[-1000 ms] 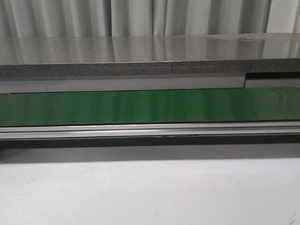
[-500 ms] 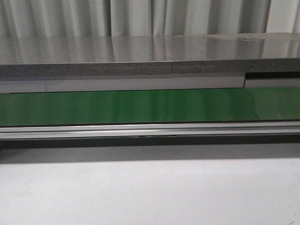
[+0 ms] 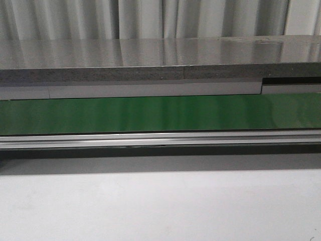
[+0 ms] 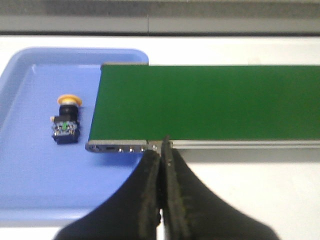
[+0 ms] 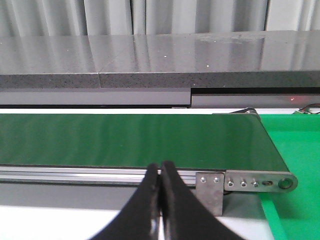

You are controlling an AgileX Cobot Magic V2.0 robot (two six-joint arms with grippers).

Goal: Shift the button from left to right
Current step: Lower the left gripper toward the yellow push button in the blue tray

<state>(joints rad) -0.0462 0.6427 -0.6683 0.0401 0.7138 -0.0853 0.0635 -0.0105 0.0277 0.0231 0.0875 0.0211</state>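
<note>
Both grippers: left gripper (image 4: 161, 150) and right gripper (image 5: 160, 172) pressed closed, holding nothing.
Button (image 4: 66, 120): apparently lying sideways in blue tray (image 4: 30, 185), left of frame.
Belt (image 4: 210, 102): green, bare.

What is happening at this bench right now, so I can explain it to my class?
Nothing is being handled yet. The button lies on its side in a blue tray at the end of the green conveyor belt. The left pincer is shut and empty, hovering over the belt's near edge, apart from the button. The right pincer is also shut and empty, near the belt's other end. The front view shows only the belt, no arms. The move from left to right has not started.
</note>
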